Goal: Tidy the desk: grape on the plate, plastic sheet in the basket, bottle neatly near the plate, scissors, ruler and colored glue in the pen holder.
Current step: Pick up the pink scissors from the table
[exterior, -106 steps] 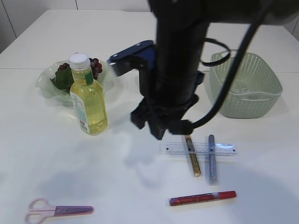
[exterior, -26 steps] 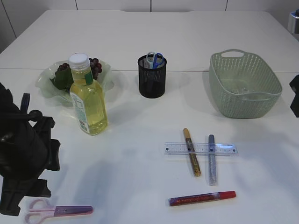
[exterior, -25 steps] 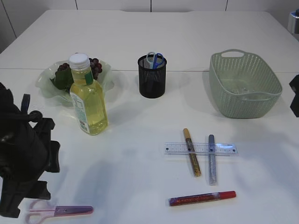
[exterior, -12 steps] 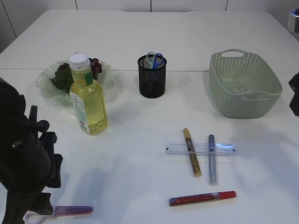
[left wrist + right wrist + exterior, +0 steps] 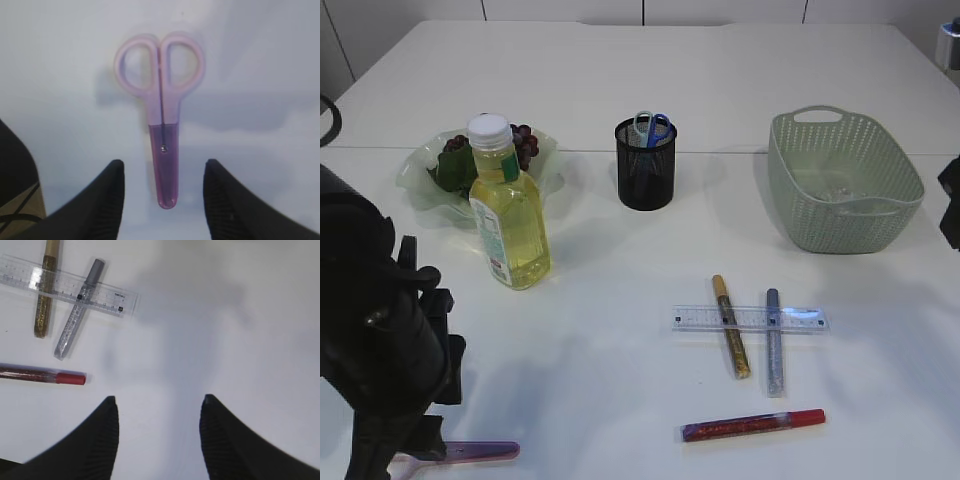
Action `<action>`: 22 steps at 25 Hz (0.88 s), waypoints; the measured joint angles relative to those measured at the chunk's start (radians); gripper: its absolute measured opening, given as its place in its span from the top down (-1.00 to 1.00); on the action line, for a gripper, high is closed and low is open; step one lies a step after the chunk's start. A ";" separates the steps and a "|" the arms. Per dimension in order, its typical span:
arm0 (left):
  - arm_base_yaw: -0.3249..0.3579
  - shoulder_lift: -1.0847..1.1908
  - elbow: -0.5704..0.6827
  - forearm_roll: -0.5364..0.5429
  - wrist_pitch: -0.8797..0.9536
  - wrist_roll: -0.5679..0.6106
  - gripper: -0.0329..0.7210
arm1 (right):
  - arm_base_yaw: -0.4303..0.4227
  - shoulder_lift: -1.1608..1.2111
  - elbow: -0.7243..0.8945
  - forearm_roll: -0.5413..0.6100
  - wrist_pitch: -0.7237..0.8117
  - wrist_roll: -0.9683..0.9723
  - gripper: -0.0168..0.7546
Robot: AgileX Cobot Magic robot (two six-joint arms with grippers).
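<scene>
Pink scissors [image 5: 160, 117] lay flat on the white desk [image 5: 620, 370] at its near left corner, closed, handles away from the left gripper [image 5: 162, 200] and the blade tip reaching in between its jaws, which stood spread and touched nothing. In the exterior view the left arm [image 5: 380, 370] hid all but the blade end of them. The right gripper [image 5: 159, 440] hung over bare desk with its jaws spread too, empty, the ruler [image 5: 65, 285] and glue sticks up to its left. The clear ruler lay across a gold stick [image 5: 730, 326] and a silver stick [image 5: 773, 340], and a red stick [image 5: 752, 425] lay apart, nearer the front edge. The black mesh holder [image 5: 645, 165] stood mid-desk with blue scissors [image 5: 650, 125] in it. The grapes [image 5: 490, 150] sat on the green plate [image 5: 420, 180] at the back left, and the bottle [image 5: 510, 210] of yellow liquid stood upright just in front of the plate. The green basket [image 5: 845, 180] stood at the back right; something clear seemed to lie inside, too faint to tell.
</scene>
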 joint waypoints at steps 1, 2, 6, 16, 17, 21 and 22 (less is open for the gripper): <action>0.000 0.005 0.002 0.000 -0.016 0.000 -0.08 | 0.000 0.000 0.000 0.000 0.000 0.000 -0.13; 0.000 0.012 0.004 0.000 -0.026 0.000 -0.08 | 0.000 0.000 0.000 0.000 0.000 0.000 -0.13; 0.000 0.021 0.028 0.000 -0.037 0.000 -0.08 | 0.000 0.000 0.000 0.000 -0.004 0.000 -0.13; 0.000 0.042 0.088 0.000 -0.115 0.000 -0.08 | 0.000 0.000 0.000 0.000 -0.006 0.000 -0.13; 0.000 0.045 0.089 0.002 -0.122 0.000 -0.08 | 0.000 0.000 0.000 0.000 -0.006 0.000 -0.13; 0.010 0.056 0.089 0.013 -0.150 0.000 -0.08 | 0.000 0.000 0.000 0.000 -0.006 0.000 -0.13; 0.014 0.058 0.089 0.017 -0.156 0.000 -0.08 | 0.000 0.000 0.000 0.000 -0.006 0.000 -0.13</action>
